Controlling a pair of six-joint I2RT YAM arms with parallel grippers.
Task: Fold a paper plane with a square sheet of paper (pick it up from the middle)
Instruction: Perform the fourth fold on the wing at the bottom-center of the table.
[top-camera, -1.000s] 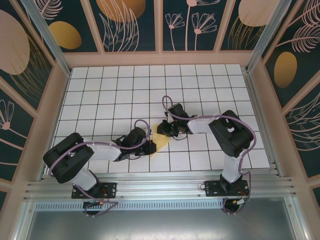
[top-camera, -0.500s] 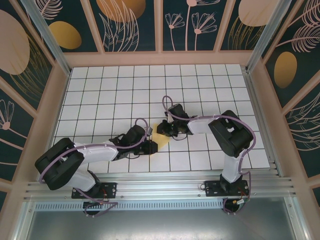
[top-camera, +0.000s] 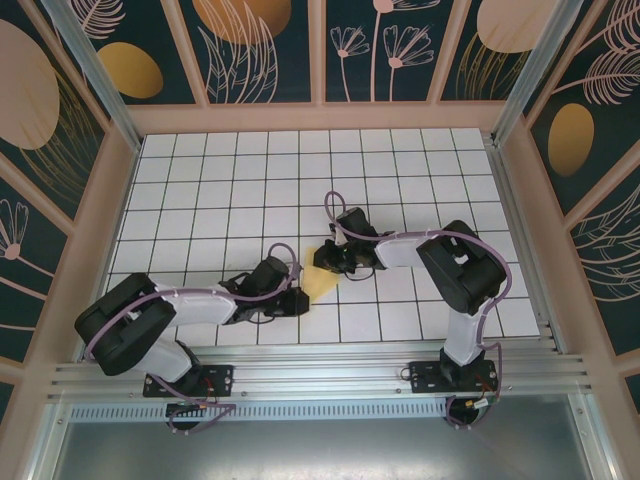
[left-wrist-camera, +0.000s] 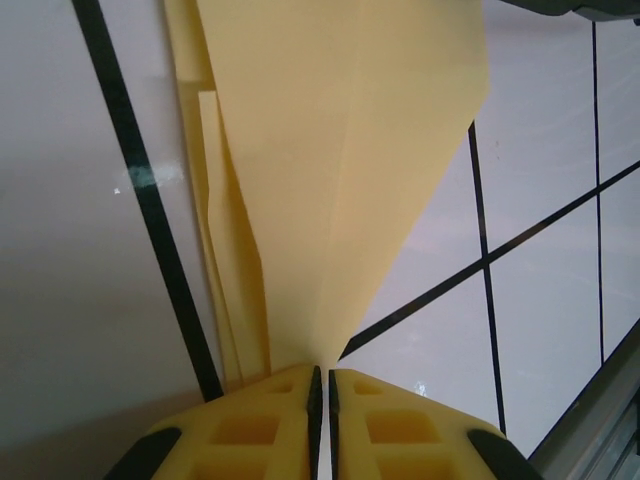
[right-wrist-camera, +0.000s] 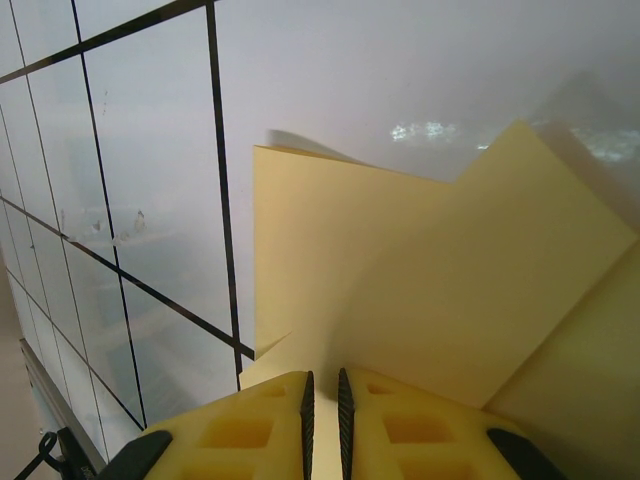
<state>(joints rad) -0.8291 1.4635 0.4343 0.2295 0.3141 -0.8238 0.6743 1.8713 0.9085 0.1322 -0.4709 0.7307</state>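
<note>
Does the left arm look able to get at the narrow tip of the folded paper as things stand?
Likely yes: the left tool sits at the tip of the folded paper, jaws slightly apart over it, nothing between. The right tool presses on another part of the sheet, apart from the left one.

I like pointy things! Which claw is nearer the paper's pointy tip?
Left. The left claw touches the paper right at its tip; the right claw rests on the far, wider end.

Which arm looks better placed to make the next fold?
Probably right: the right pincer presses on the paper at its wide end, where a flap lifts; the left pincer touches only the narrow tip, moving along it.
</note>
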